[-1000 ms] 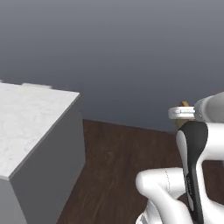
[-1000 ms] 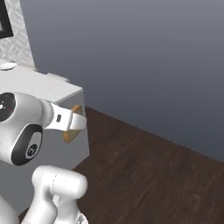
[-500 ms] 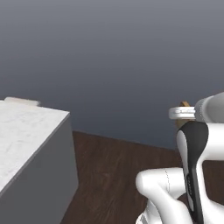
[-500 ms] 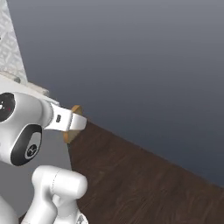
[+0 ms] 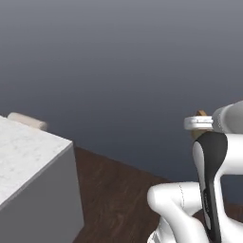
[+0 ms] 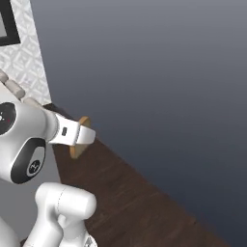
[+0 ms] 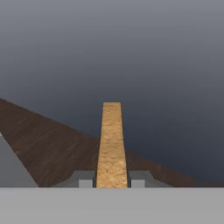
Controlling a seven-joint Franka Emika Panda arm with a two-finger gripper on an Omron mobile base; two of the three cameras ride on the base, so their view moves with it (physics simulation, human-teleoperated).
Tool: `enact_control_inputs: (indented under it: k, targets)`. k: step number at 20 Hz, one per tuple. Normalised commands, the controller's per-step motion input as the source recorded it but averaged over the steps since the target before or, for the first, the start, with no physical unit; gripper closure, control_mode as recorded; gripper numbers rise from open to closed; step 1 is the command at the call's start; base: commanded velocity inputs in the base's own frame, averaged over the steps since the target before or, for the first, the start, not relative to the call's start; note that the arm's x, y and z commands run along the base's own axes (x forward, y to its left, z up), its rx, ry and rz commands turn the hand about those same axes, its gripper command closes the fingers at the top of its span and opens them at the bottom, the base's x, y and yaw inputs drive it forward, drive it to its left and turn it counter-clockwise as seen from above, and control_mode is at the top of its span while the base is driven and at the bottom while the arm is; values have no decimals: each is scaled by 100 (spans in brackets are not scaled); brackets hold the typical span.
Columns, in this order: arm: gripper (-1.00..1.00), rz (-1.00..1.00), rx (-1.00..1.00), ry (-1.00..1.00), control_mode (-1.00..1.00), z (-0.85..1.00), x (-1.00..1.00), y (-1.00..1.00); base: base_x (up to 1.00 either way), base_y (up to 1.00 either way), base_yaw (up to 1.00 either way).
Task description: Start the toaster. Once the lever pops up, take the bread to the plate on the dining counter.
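My gripper (image 7: 112,179) is shut on the bread (image 7: 111,142), a tan slice with an orange-brown crust. The hand view shows it edge-on, upright between the two finger tips. In the right base view the bread (image 6: 77,147) sticks out above and below the white hand's fingers, with the gripper (image 6: 80,141) held out in the air over the floor. At the right of the left base view, a brown corner of the bread (image 5: 201,114) peeks over the hand, where the gripper (image 5: 198,127) is.
A marble-topped grey cabinet block (image 5: 33,166) stands at the lower left, with a beige rounded thing (image 5: 27,121) on its far edge. Dark wood floor (image 5: 123,190) runs ahead to a plain dark grey wall (image 6: 159,72). A patterned wall (image 6: 29,65) stands at the far left.
The whole picture has shifted: the camera has turned, so the cabinet block slides left and shrinks in both base views. The arm and the gripped bread keep their place relative to the base.
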Motion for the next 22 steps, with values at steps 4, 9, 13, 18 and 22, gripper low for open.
enact_control_inputs:
  k: [4,9,13,18,22]
  targets:
    - [100,0,0,0,100,0,0,0,100,-54,49]
    - [100,0,0,0,100,0,0,0,100,-47,52]
    - [100,0,0,0,100,0,0,0,100,-34,55]
    - [100,0,0,0,100,0,0,0,100,-32,54]
    - [100,0,0,0,100,0,0,0,100,-51,56]
